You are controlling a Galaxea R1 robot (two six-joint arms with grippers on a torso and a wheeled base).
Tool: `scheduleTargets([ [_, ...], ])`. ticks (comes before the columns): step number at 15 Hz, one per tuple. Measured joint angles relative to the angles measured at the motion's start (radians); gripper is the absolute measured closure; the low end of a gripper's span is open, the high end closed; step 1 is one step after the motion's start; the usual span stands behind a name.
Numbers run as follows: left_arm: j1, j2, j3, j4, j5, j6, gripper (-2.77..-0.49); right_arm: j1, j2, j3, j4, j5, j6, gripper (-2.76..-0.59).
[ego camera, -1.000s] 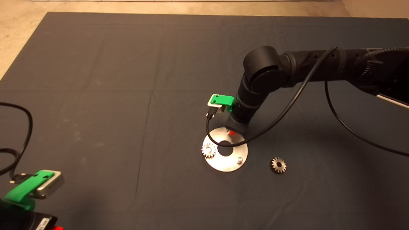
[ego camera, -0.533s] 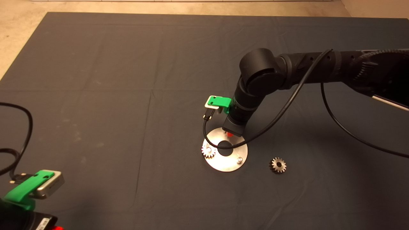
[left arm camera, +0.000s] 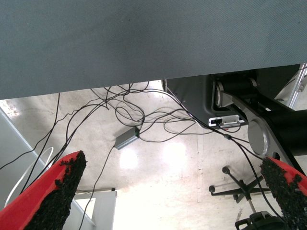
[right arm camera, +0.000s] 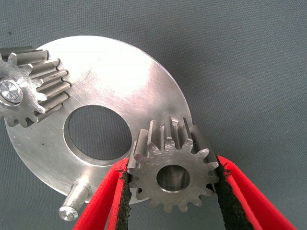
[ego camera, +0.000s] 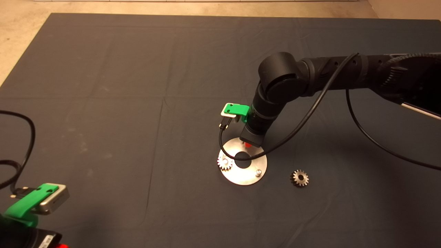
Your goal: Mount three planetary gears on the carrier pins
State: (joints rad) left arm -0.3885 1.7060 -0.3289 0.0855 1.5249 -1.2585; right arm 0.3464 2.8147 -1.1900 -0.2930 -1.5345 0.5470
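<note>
I had the right gripper [right arm camera: 172,191] clamped on one planetary gear [right arm camera: 172,167], pads pressing the teeth from both sides so the bore faced down and stayed free — no other way to drop it over a stud. In the head view the gripper [ego camera: 248,144] hung over the disc [ego camera: 241,177] at about 12 o'clock of the central hole [ego camera: 243,160]. That pin was hidden under the gear and gripper, so I couldn't tell if the bore was lined up w/ it or already touching.

Seated gear [ego camera: 224,162] sat at 9 o'clock on the disc, its pin tip showing through the bore; the wrist view showed the same gear [right arm camera: 29,91] flat on the plate, so I judged that one done. Bare pin [ego camera: 258,172] stood at roughly 4 o'clock, nothing on it; in the wrist view it [right arm camera: 74,203] rose just beside the held gear, apart from it.

Third gear [ego camera: 299,178] lay flat on the mat [ego camera: 103,103], well apart from the disc at its 3–4 o'clock side, bore up — placed for an easy top grab later, I figured.

Left gripper [ego camera: 34,203] was parked at the surface's lower left edge, fingers [left arm camera: 53,191] spread wide w/ nothing between them; its wrist cam only saw cables and floor beyond the mat.

My read: one of three on, second in hand. Risk was the bore catching the pin tip off-centre, or teeth clashing w/ the seated gear.
</note>
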Motion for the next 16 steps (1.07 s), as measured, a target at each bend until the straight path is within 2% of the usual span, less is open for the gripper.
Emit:
scheduleTargets([
  [9, 0.0, 0.0, 0.0, 0.0, 0.0, 0.0, -2.62, 0.0, -0.008, 0.0, 0.0, 0.004, 0.0, -1.1],
  [11, 0.0, 0.0, 0.0, 0.0, 0.0, 0.0, -2.62, 0.0, -0.011, 0.0, 0.0, 0.009, 0.0, -1.1],
  [16, 0.0, 0.0, 0.0, 0.0, 0.0, 0.0, -2.62, 0.0, -0.011, 0.0, 0.0, 0.009, 0.0, -1.1],
])
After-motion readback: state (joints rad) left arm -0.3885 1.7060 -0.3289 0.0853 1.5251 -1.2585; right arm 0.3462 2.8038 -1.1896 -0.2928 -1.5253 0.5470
